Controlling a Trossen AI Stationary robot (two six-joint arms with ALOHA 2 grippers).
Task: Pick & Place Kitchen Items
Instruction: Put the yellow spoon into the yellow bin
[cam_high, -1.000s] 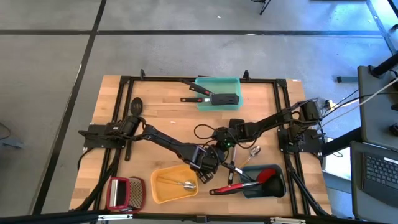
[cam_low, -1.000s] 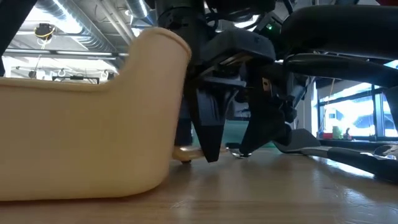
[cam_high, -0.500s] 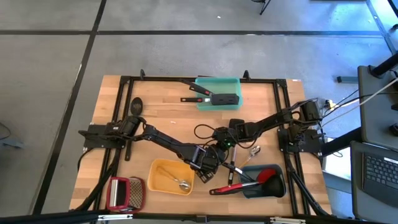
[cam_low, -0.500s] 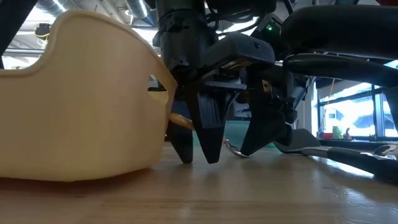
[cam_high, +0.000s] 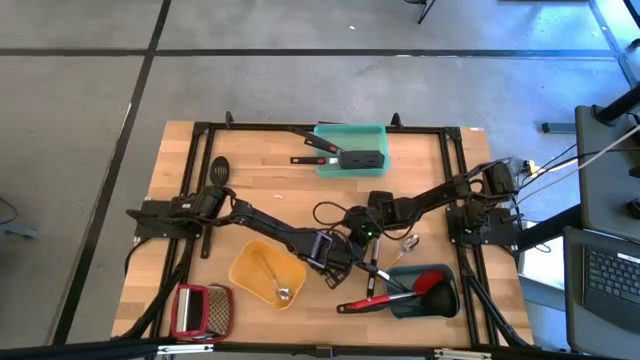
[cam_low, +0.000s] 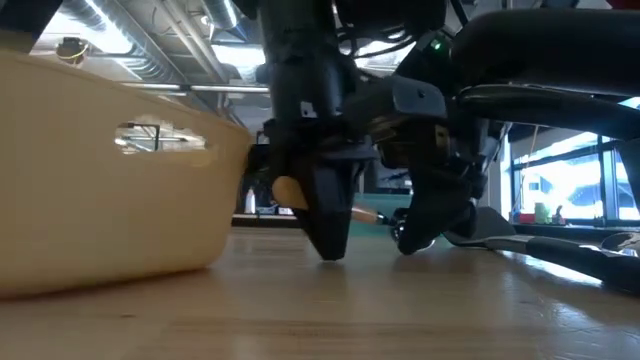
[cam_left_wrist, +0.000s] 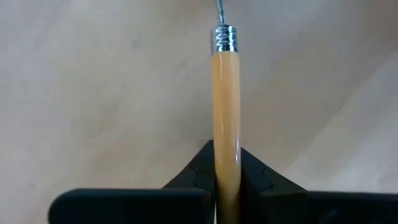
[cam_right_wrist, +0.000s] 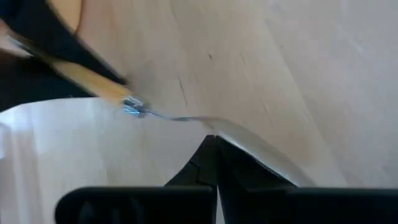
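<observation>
In the left wrist view a wood-handled tool (cam_left_wrist: 225, 130) runs straight up the middle of the frame. Its handle is smooth, glossy and honey-coloured, rounded like a dowel, and ends near the top edge in a ribbed chrome ferrule from which a thin metal shank goes on out of the picture. The left gripper (cam_left_wrist: 225, 177) has its two dark fingers pressed against either side of this handle at the bottom centre, clamped on it with no gap showing. Pale table (cam_left_wrist: 93, 93) wood fills the rest of that frame.

In the high view the same gripper (cam_high: 333, 262) sits just below the centre of the picture, right beside the yellow tray (cam_high: 250, 272), which lies to its left at an angle and has a small shiny metal spoon (cam_high: 282, 293) in it. In the low view the tray's cream wall (cam_low: 110, 200) fills the left of the frame, and the handle's rounded end (cam_low: 288, 190) shows against the dark fingers at centre.

The right gripper (cam_high: 366, 247) is just right of centre in the high view, close to the left one, its fingers closed on the metal end of the wood-handled tool. Its wrist view shows the tool's ferrule and shank (cam_right_wrist: 134, 107) in the left half.

The other utensils lie elsewhere: a red spoon (cam_high: 375, 301) and black tools across the grey-blue tray (cam_high: 449, 299) at lower right.
</observation>
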